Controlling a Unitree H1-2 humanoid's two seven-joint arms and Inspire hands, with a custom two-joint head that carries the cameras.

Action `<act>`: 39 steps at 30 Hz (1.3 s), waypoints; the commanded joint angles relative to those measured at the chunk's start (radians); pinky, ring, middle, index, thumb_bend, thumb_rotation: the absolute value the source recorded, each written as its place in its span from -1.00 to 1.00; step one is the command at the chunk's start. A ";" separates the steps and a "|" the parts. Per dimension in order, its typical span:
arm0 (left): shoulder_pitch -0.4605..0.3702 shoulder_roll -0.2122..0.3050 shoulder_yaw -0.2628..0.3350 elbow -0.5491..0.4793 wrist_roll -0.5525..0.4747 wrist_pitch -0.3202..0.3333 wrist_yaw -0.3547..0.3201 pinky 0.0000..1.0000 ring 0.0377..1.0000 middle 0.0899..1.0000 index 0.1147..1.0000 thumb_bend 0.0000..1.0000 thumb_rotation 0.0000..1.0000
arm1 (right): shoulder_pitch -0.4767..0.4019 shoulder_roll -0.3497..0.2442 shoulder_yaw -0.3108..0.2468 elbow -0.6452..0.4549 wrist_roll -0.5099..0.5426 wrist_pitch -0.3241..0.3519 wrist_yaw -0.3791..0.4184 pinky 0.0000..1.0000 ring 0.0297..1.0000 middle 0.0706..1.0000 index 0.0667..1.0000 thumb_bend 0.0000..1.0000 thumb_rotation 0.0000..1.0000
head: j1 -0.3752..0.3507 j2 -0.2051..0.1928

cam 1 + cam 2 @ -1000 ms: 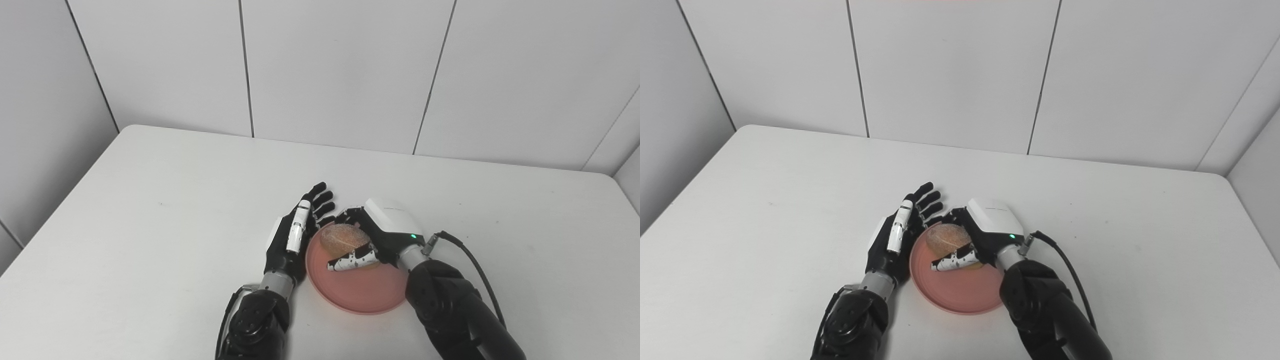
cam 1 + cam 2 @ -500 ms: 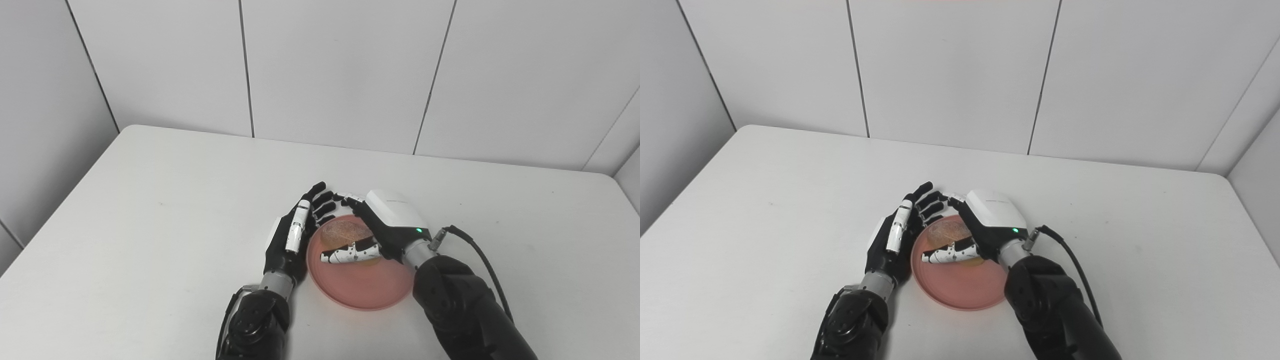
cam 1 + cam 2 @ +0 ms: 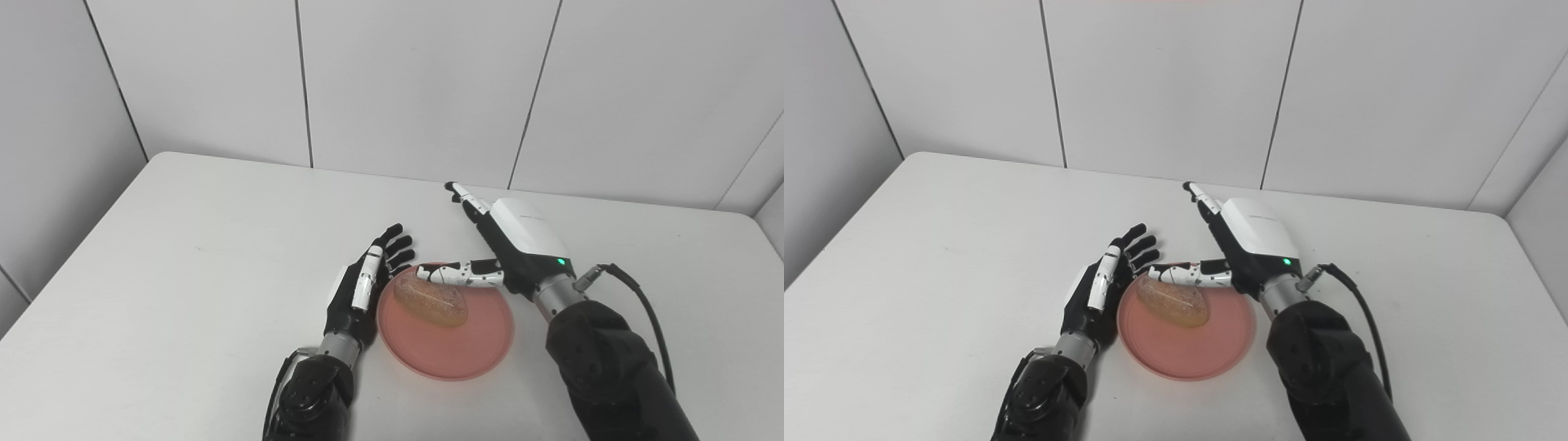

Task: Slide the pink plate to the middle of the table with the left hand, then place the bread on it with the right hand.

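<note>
Right hand has been lifted off and spread, empty, since a second ago; bread is left lying on pink plate mid-table. Left hand is kept flat-fingered and empty against the rim, probably to brace the plate.

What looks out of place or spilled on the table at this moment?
Nothing stands out. The bread lies whole on the pink plate, toward its left side. The plate sits flat on the table. Both the left hand and right hand are open.
</note>
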 commanded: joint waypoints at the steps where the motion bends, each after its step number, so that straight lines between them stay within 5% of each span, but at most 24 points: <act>1: 0.041 0.006 0.009 0.035 -0.003 0.039 0.007 0.69 0.70 0.71 0.69 -0.31 1.00 | 0.027 0.023 -0.054 -0.033 0.059 -0.034 -0.079 0.57 0.75 0.86 0.95 0.91 0.76 | -0.005 -0.003; 5: 0.045 0.007 0.016 0.026 -0.007 0.049 0.005 0.71 0.72 0.73 0.70 -0.31 1.00 | 0.101 0.064 -0.140 -0.020 0.175 -0.073 -0.172 0.73 0.89 0.96 0.98 0.66 0.99 | -0.016 -0.008; 17: 0.062 0.019 0.017 0.001 0.002 0.028 -0.009 0.76 0.77 0.77 0.75 -0.30 1.00 | 0.255 0.137 -0.266 0.066 0.448 -0.196 -0.338 0.78 0.86 0.90 0.93 0.54 1.00 | -0.036 -0.025; 24: 0.073 0.028 0.008 -0.019 0.028 0.017 -0.008 0.79 0.80 0.80 0.78 -0.28 1.00 | 0.300 0.156 -0.283 0.105 0.580 -0.234 -0.341 0.80 0.89 0.92 0.94 0.43 1.00 | -0.040 -0.033; 30: 0.092 0.037 0.003 -0.031 0.037 -0.011 -0.014 0.85 0.84 0.84 0.81 -0.28 0.96 | 0.326 0.186 -0.307 0.171 0.709 -0.319 -0.341 0.80 0.87 0.91 0.90 -0.10 1.00 | -0.038 -0.037; 39: 0.108 0.063 0.003 -0.013 0.035 -0.068 -0.021 0.94 0.89 0.89 0.86 -0.28 0.90 | 0.345 0.196 -0.285 0.225 0.773 -0.380 -0.323 0.86 0.87 0.91 0.91 -0.34 1.00 | -0.046 -0.053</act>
